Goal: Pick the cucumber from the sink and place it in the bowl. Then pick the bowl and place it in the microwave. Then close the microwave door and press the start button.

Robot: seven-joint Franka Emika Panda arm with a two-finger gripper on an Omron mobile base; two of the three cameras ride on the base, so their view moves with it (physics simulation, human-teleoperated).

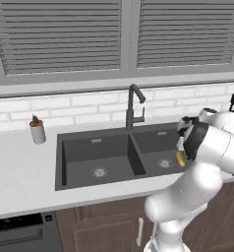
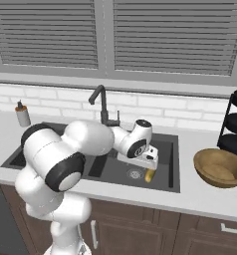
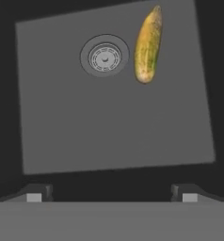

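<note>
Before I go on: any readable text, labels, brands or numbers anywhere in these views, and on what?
None can be read.
Appliance panel at the lower left of the left base view: faint light marks, too small and blurred to read.
Soap dispenser, faucet, sink, cucumber, bowl: no markings.

You have no text, label, brand, number or sign to read in any of these views
</note>
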